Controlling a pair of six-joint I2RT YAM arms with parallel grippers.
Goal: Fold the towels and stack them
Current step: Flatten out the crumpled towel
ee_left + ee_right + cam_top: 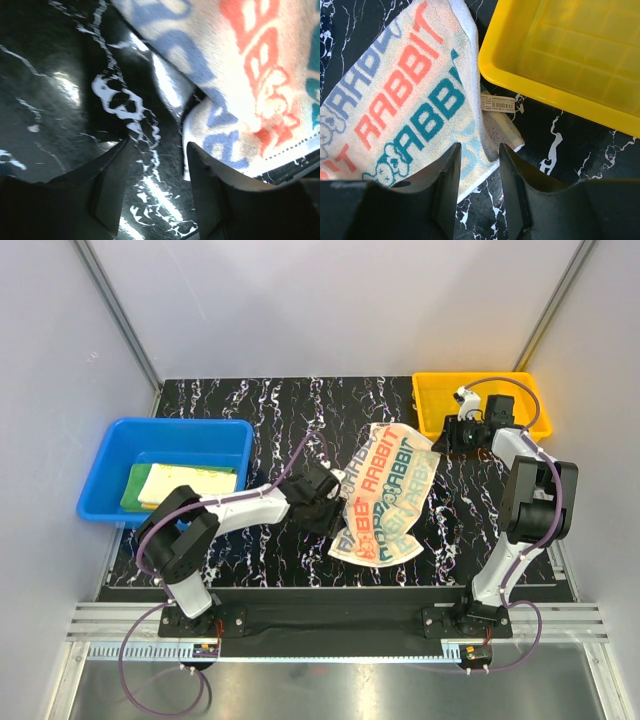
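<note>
Rabbit towel: your cream towel with the coloured "RABBIT" words lies spread and slightly rumpled on the black marbled table, between the two arms, with its far right corner near the yellow bin.
Left gripper: your left gripper sits low at the towel's left edge. In its wrist view the gripper has its fingers spread with only bare table between them. The towel's hem lies just beside one finger, and nothing is gripped.
Right gripper: your right gripper hangs over the towel's far corner, beside the yellow bin. Its wrist view shows the gripper with fingers parted and the towel corner below the gap. It holds nothing, and you cannot tell whether it touches the cloth.
Towel tag: a small white label shows at that corner, close to the bin's rim.
Blue bin: the blue bin at your left holds the green towel and the pale yellow towel folded flat, the yellow one lying partly over the green.
</note>
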